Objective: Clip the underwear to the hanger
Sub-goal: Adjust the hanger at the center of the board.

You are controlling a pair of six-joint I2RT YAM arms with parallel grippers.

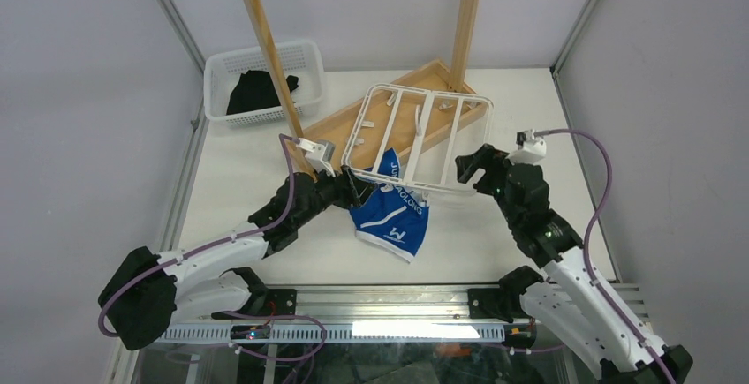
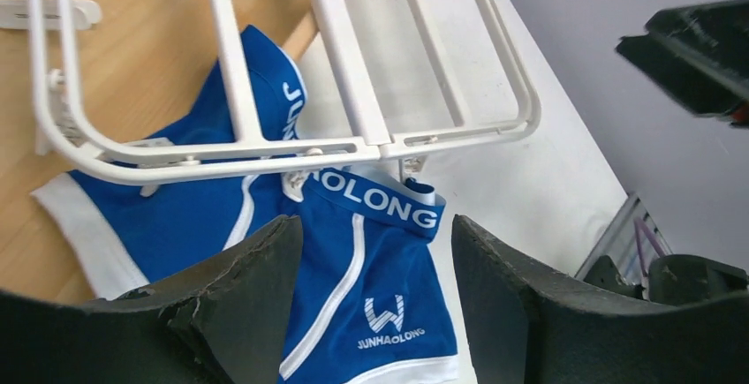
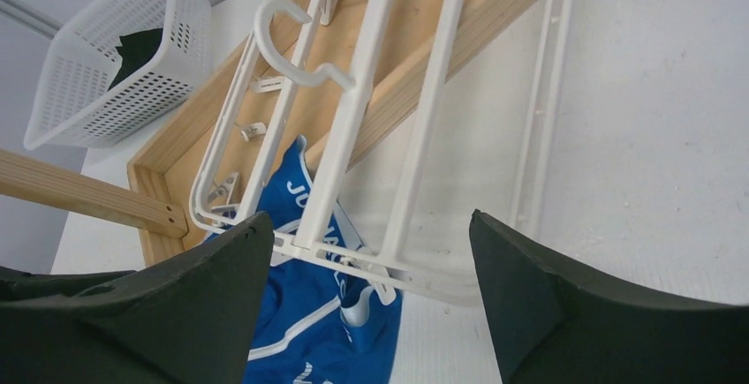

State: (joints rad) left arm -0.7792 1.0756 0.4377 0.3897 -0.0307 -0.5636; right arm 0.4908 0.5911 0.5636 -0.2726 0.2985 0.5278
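Stretching low toward the hanger [image 1: 420,132], both arms hover; left fingers [image 2: 238,313] spread beside the underwear [image 1: 389,221]; right fingers [image 3: 548,304] spread, gripping nothing.

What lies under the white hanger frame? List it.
Part of the blue briefs, the base of the wooden rack and bare table lie under the hanger. Its bars cover strips of the waistband lettering.

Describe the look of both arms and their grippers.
The left arm and right arm share white lower links, black joints and wrists. A purple cable loops to each white wrist camera. The fingers are broad matte-black wedges with rough edges.
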